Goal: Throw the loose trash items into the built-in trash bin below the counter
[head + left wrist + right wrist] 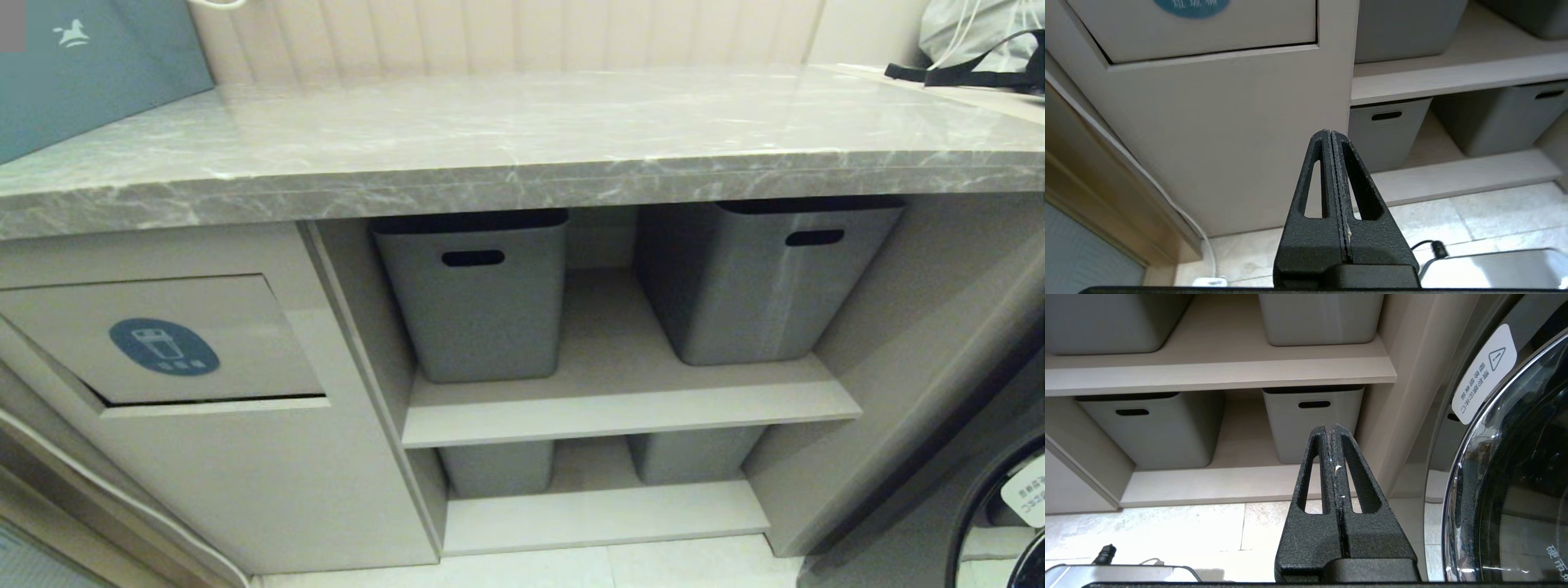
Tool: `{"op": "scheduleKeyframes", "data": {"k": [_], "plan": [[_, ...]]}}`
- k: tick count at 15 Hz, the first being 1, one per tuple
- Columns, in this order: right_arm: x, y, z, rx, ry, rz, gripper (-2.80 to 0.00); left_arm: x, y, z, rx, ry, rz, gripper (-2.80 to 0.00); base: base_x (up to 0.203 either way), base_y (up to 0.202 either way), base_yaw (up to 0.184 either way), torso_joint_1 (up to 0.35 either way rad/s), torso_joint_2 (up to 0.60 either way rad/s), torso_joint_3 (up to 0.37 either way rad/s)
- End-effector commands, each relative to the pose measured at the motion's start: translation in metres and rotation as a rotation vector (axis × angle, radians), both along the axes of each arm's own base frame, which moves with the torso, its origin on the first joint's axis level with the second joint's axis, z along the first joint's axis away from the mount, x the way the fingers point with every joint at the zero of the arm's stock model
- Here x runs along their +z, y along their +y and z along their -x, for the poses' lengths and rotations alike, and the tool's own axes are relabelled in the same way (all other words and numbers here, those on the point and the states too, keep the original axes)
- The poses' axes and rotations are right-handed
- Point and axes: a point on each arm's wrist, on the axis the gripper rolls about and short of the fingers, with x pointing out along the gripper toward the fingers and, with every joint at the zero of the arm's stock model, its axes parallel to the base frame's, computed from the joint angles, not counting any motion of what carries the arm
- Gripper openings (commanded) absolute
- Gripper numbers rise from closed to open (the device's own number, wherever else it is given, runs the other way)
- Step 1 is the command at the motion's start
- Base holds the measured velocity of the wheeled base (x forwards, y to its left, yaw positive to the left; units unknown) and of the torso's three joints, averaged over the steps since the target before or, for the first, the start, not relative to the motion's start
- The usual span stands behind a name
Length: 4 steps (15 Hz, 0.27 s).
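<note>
The grey marble-look counter (522, 139) spans the head view, and no loose trash items show on it or anywhere else. Under its left end is the built-in trash bin (163, 339), a beige tilting flap with a round dark-blue bin sticker (163, 346); the flap's lower part (1208, 28) also shows in the left wrist view. My left gripper (1330, 132) hangs low in front of the beige panel below the flap, shut with nothing in it. My right gripper (1330, 426) is parked low before the shelves, shut and empty. Neither arm is in the head view.
Grey plastic storage bins (478, 294) (759, 278) with slot handles stand on two shelves right of the panel. A washing machine door (1511, 477) is at the far right. A teal bag (90, 65) and a grey bundle (980, 41) sit on the counter's ends. A cable (1433, 247) lies on the tiled floor.
</note>
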Motion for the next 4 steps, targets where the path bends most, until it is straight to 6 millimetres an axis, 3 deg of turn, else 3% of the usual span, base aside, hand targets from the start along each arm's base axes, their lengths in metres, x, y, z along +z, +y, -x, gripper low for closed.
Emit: {"op": "scheduleKeyframes", "data": {"k": [1,4], "plan": [[0.0000,0.0001,0.0000,0.004,0.000,0.007,-2.80,-0.0010,0.0001,-0.0004,0.002,0.004,0.016,-2.80,0.000,0.000,0.000,0.000,0.00,0.000],[0.0000,0.0000,0.0000,0.000,0.000,0.001,-2.80,-0.0014,0.0001,-0.0005,0.000,0.005,0.012,-2.80,0.000,0.000,0.000,0.000,0.00,0.000]]}}
